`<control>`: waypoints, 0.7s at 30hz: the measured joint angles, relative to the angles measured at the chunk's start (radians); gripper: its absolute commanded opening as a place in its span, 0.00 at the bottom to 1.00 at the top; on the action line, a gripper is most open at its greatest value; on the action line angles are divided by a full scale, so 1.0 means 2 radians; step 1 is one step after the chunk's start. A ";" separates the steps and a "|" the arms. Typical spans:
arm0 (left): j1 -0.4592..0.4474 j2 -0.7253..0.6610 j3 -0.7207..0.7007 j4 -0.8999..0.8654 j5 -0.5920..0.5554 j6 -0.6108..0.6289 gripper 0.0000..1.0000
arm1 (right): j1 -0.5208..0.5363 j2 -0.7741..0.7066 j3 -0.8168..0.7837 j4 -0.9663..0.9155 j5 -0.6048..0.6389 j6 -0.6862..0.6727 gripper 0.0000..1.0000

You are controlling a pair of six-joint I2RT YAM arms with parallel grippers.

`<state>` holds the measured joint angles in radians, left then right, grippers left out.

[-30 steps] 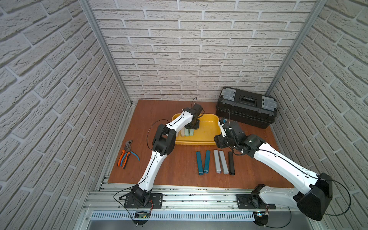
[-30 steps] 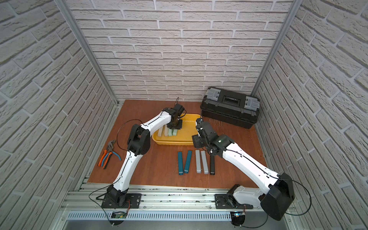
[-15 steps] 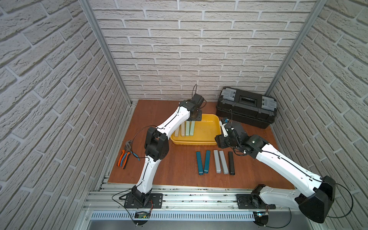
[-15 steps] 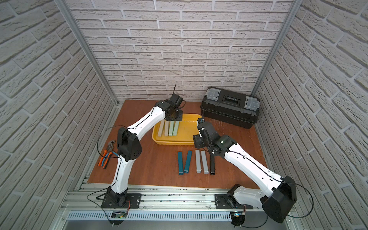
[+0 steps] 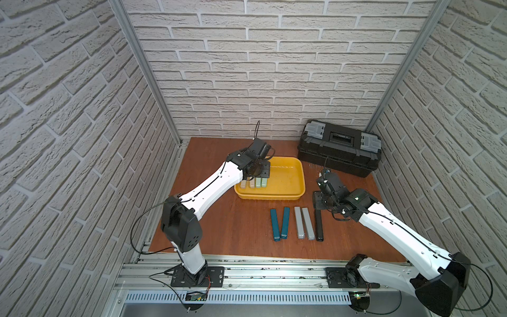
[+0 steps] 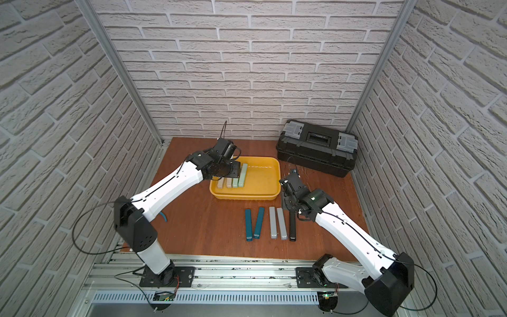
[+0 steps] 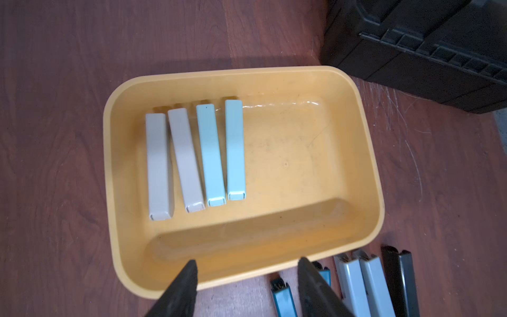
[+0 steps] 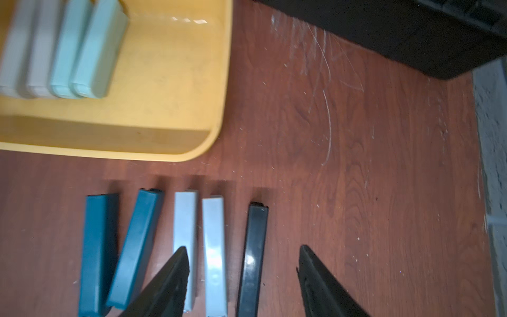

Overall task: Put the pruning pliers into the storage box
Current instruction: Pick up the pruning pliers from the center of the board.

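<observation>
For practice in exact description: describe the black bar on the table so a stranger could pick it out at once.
Find the yellow storage box on the brown table. In front of it, five slim bars lie in a row. The black bar ends the row nearest the right arm, beside two grey bars; no other is black.

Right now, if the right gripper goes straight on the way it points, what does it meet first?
Probably the black bar, lying between the right gripper's open jaws; a grey bar sits close beside it. Depth is unclear.
</observation>
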<state>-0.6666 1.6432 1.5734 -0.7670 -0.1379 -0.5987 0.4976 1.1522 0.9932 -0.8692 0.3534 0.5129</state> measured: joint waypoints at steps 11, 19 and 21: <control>-0.018 -0.125 -0.177 0.034 -0.002 -0.026 0.63 | -0.060 0.069 -0.056 0.026 -0.077 0.005 0.67; -0.018 -0.142 -0.210 0.051 -0.001 -0.046 0.63 | -0.060 0.107 -0.066 0.048 -0.097 0.015 0.66; -0.017 -0.143 -0.216 0.054 0.001 -0.047 0.63 | -0.060 0.107 -0.073 0.048 -0.097 0.020 0.66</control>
<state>-0.7006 1.3563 1.1404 -0.6590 -0.1356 -0.6937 0.3771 1.3670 0.8471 -0.7723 0.1593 0.5529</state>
